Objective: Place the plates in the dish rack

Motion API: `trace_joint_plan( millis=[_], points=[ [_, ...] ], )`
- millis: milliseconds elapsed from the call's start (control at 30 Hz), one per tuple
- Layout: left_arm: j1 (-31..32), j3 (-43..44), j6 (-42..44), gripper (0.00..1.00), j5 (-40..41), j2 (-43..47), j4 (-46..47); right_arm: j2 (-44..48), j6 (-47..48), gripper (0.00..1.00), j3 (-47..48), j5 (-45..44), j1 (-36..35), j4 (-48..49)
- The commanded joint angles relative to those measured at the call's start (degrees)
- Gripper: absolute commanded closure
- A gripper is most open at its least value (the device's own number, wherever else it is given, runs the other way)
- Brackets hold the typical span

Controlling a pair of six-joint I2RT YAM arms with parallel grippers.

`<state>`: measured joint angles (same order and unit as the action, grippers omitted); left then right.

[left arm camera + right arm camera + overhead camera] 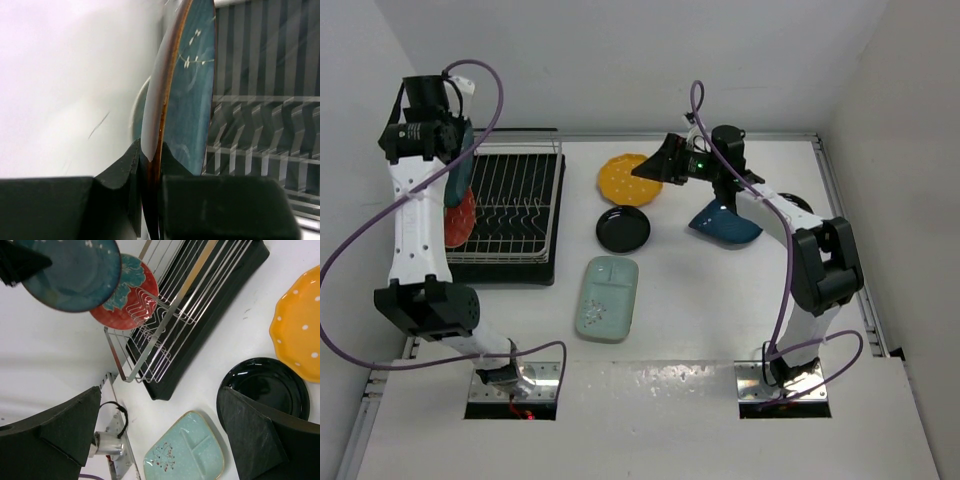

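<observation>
1. Dish rack (pixel 510 205): silver wire over black tray, left side of table.
2. Red plate (pixel 125 300): teal flowers, upright in rack's left tines.
3. Grey-teal plate (pixel 70 275): on edge, in the air over rack's left edge.
4. Yellow scalloped plate (pixel 628 178), black plate (pixel 623 230), blue leaf plate (pixel 725 225), mint tray (pixel 607 298): flat on table, right of rack.

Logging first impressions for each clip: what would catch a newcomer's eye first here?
The left gripper pinches a grey-teal plate on edge over the left side of the dish rack, where a red plate already stands. The right gripper hangs wide open over the table near the yellow plate and black plate.
</observation>
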<state>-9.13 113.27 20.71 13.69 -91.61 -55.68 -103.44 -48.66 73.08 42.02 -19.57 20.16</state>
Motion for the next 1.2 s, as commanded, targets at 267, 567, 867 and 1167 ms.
trace_joint_plan(
  millis=[267,567,867,1167],
  points=[
    [-1.94,-14.91,2.93,1.00,11.36,6.18,13.93,0.69,0.50,0.00,4.97,0.43,0.06,-1.62],
    [-3.09,-15.81,4.08,1.00,11.36,6.71,16.48,4.38,2.17,0.00,1.19,-0.18,-0.03,-3.11],
    [-3.09,-10.26,2.41,1.00,12.06,6.18,13.41,5.26,3.93,0.00,1.19,-0.45,-0.03,-4.52],
    [-6.69,-17.81,1.79,1.00,5.40,6.71,14.02,5.61,4.10,0.00,0.31,-0.54,0.06,-4.26]
  ],
)
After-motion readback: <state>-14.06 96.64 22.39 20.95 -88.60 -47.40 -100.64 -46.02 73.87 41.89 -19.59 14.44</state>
